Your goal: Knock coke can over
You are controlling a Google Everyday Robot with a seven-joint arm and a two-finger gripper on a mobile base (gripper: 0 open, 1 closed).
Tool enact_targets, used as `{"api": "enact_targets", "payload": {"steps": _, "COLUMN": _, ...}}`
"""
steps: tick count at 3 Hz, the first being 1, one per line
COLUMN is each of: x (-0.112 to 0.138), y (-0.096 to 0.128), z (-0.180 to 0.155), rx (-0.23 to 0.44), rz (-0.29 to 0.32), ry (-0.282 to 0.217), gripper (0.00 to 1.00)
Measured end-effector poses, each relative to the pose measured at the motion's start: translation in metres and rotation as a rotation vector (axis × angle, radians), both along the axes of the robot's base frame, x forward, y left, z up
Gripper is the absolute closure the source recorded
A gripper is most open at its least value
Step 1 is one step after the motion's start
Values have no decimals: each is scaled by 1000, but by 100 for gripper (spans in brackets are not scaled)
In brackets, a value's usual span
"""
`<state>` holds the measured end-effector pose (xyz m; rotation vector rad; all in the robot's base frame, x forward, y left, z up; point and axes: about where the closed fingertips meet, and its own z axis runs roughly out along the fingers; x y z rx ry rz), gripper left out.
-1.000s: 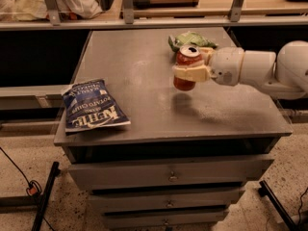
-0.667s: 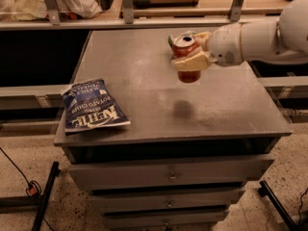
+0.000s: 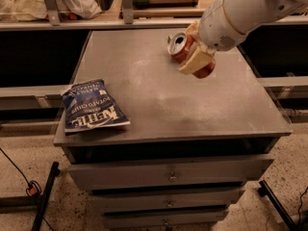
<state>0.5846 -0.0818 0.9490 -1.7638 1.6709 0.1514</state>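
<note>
The coke can (image 3: 181, 46) is a small red can with a silver top, held in the air above the right part of the grey cabinet top (image 3: 159, 95). It is tilted, its top facing left and toward the camera. My gripper (image 3: 196, 57) is shut on the coke can, one cream finger (image 3: 195, 62) across its front. The white arm comes in from the upper right. The small green snack bag is hidden behind the arm and can.
A blue Kettle chip bag (image 3: 91, 106) lies flat at the cabinet's front left corner. The cabinet has drawers (image 3: 168, 174) below. A shelf rail (image 3: 96, 23) runs behind the cabinet. A black stand leg (image 3: 43, 196) sits on the floor at left.
The gripper has raised the coke can higher, tilting it more. The arm has swung up toward the upper right. The chip bag has not moved.
</note>
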Motion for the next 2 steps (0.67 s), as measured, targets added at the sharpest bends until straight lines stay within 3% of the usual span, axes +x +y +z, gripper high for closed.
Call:
{"api": "enact_targets", "payload": {"steps": 1, "x": -29, "y": 2, "z": -30, "rx": -236, "rz": 1, "ry": 24, "gripper": 100}}
{"api": "enact_targets", "payload": {"steps": 2, "x": -45, "y": -10, "z": -68, "rx": -452, "rz": -14, "ry": 77, "gripper": 100}}
